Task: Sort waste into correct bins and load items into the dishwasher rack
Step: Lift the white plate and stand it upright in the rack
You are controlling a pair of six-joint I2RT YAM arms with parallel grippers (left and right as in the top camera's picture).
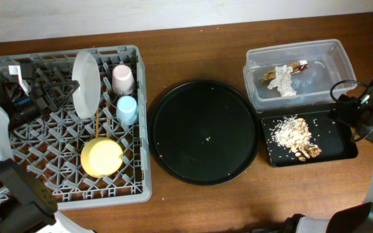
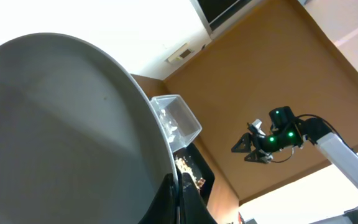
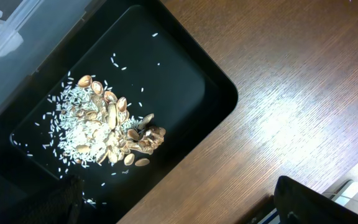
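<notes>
The grey dishwasher rack (image 1: 141,162) at the left holds a pink cup (image 1: 122,79), a blue cup (image 1: 127,110) and a yellow bowl (image 1: 101,157). A thin wooden stick, probably the chopsticks (image 1: 100,123), shows beside the blue cup. The pale plate (image 1: 86,74) is held on edge above the rack and covers the left half of the left wrist view (image 2: 61,130). My left gripper (image 2: 176,199) is shut on its rim. The clear tub (image 1: 329,55) holds the white napkin (image 1: 282,79) and the wrapper (image 1: 294,66). The black tray (image 1: 342,152) holds the food scraps (image 1: 296,134) (image 3: 104,127). My right gripper (image 3: 185,205) is open and empty over the tray's right edge.
A large round black tray (image 1: 204,133) lies between the rack and the two bins. Bare wooden table (image 3: 291,93) lies right of the black tray. A white wall runs along the back.
</notes>
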